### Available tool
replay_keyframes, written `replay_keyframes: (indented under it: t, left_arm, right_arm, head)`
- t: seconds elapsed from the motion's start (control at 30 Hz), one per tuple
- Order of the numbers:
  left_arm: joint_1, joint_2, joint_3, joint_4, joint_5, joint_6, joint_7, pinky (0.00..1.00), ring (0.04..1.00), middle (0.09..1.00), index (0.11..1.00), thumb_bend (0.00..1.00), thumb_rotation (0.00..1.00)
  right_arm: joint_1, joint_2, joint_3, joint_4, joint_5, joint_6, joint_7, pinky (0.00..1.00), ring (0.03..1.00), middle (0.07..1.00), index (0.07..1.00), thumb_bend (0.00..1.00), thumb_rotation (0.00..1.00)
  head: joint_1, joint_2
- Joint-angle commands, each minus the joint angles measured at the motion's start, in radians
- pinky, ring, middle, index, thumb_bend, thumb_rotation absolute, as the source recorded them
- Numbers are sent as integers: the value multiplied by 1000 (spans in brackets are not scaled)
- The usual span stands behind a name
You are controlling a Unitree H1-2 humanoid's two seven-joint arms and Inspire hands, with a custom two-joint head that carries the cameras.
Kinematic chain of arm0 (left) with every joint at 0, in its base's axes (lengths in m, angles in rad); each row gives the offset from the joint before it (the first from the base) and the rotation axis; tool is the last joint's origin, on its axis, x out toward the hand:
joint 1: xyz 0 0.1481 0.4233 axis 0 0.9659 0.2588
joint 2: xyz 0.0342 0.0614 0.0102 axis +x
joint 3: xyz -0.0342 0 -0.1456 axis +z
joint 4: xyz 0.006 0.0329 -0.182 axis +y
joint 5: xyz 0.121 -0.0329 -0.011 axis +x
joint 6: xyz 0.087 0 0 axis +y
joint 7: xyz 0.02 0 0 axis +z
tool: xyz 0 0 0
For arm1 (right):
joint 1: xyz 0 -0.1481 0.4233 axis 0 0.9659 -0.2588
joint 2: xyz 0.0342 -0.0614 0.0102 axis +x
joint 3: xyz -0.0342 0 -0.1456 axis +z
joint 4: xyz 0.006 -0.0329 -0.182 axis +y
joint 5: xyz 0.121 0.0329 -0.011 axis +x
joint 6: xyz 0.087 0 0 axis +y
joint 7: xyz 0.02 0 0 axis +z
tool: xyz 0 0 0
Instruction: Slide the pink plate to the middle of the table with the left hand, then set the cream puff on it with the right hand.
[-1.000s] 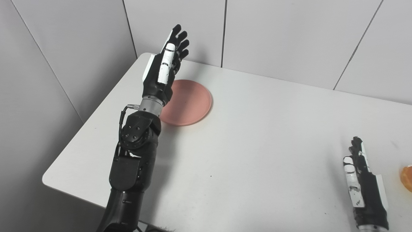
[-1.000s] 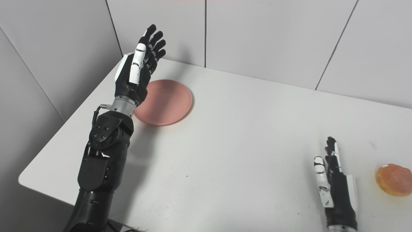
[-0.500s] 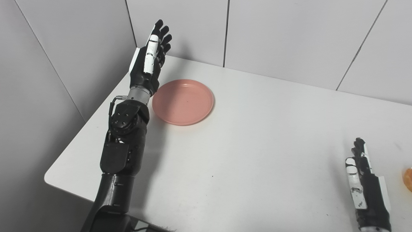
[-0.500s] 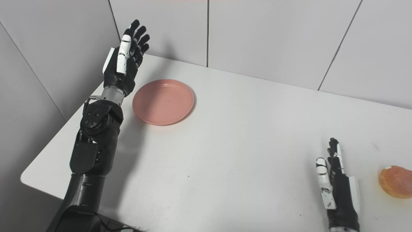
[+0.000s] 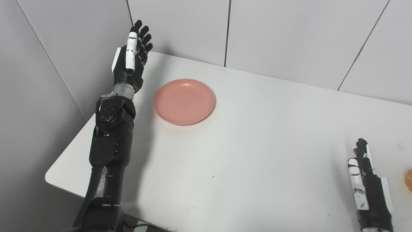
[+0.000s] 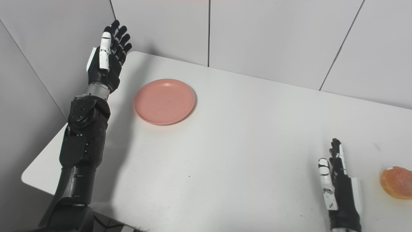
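Observation:
The pink plate [image 5: 183, 101] lies empty on the far left part of the white table [image 5: 244, 154]. My left hand [image 5: 131, 61] is raised above the table's left edge, to the left of the plate and apart from it, open with its fingers pointing up and away. The cream puff [image 6: 397, 182], golden-orange, sits at the near right of the table. My right hand [image 6: 338, 184] rests open near the front right, a short way left of the cream puff, holding nothing.
Grey panelled walls [image 5: 289, 35] close in the table at the back and on the left, close behind the left hand. The table's left corner edge [image 5: 51, 175] is near the left forearm.
My left hand has swung left, off from over the plate to beside it at the table's left edge. The whole plate now shows. The right hand has hardly moved.

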Motion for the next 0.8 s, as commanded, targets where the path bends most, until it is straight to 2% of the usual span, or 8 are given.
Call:
replay_keyframes:
  t: [0.0, 0.3, 0.43, 0.53, 0.77]
  left_arm:
    - [-43, 36, 12, 4, -14, -40, 1, 1000, 997, 995, 976, 391, 1000]
    - [-39, 69, 24, 119, -37, -89, -23, 982, 979, 979, 966, 413, 1000]
    - [-43, 64, 29, 153, -53, -83, -11, 965, 968, 967, 952, 418, 1000]
    - [-44, 71, 24, 185, -60, -77, -25, 977, 970, 968, 953, 446, 1000]
    - [-49, 84, 17, 271, -67, -93, -40, 978, 963, 955, 932, 402, 1000]
  right_arm:
    - [31, 13, 3, 27, 6, -3, -3, 1000, 1000, 1000, 988, 104, 1000]
    - [31, 9, 4, 23, 5, 1, -1, 1000, 1000, 1000, 990, 105, 1000]
    - [36, 5, 6, 6, 1, 16, 4, 1000, 1000, 1000, 992, 80, 1000]
    - [31, 3, 7, 19, 6, 2, 6, 1000, 1000, 1000, 993, 86, 1000]
    - [33, 7, 5, 12, 8, 10, 3, 1000, 1000, 1000, 992, 113, 1000]
  head:
    - [0, 2]
    - [-2, 8]
    - [-1, 10]
    - [-1, 11]
    - [1, 19]
